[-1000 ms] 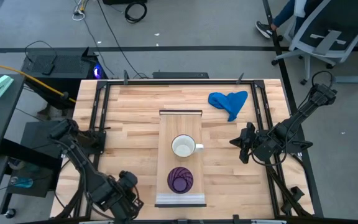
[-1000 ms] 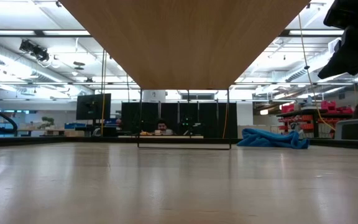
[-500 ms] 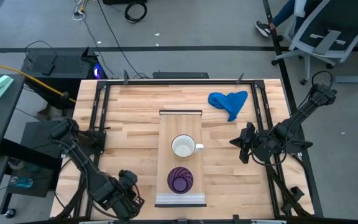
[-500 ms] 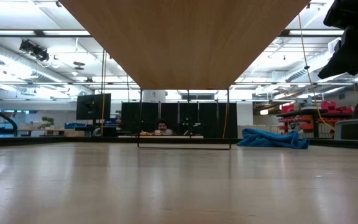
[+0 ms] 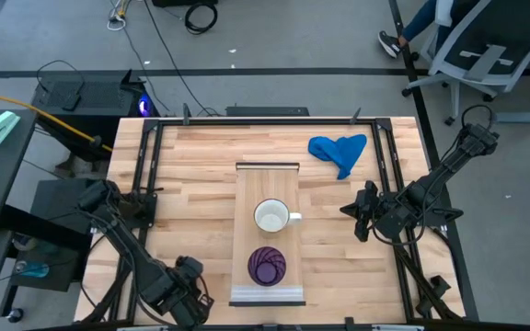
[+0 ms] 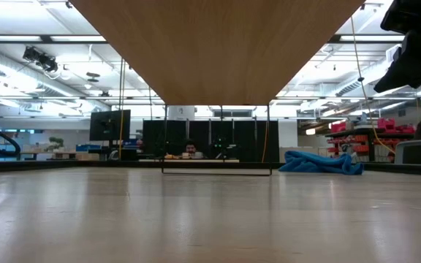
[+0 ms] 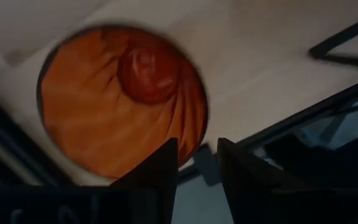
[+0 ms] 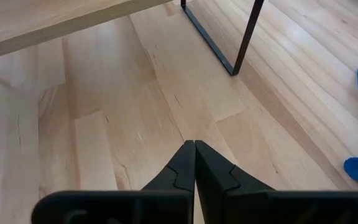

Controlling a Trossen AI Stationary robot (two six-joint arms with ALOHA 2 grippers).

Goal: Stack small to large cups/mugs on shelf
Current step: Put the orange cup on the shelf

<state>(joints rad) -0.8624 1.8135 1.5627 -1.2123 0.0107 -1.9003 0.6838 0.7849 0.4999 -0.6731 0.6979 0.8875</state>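
Note:
The shelf (image 5: 267, 184) stands in the middle of the table, with the white mug (image 5: 271, 217) and the purple ribbed cup (image 5: 267, 265) on top of it. The low view shows the shelf's underside (image 6: 218, 51). My left gripper (image 5: 188, 291) is at the table's near left and points straight down over the orange ribbed cup (image 7: 104, 106). In the high view the gripper hides the cup. Its fingers are a little apart (image 7: 197, 171). My right gripper (image 8: 194, 149) is shut and empty, and hangs at the table's right side (image 5: 359, 221). My left gripper comes at the orange cup from above. One fingertip (image 7: 163, 165) is over the inside of the rim (image 7: 194, 146) and the other (image 7: 238, 171) is outside it. I cannot tell whether either finger touches the rim. The cup stands upright on the table.
A blue cloth (image 5: 339, 152) lies at the table's far right. Dark frame rails run along the table's left (image 5: 145, 184) and right (image 5: 389, 184) sides. The shelf stands on thin dark legs (image 8: 247, 37). A bare stretch of shelf lies between the mug and its far end.

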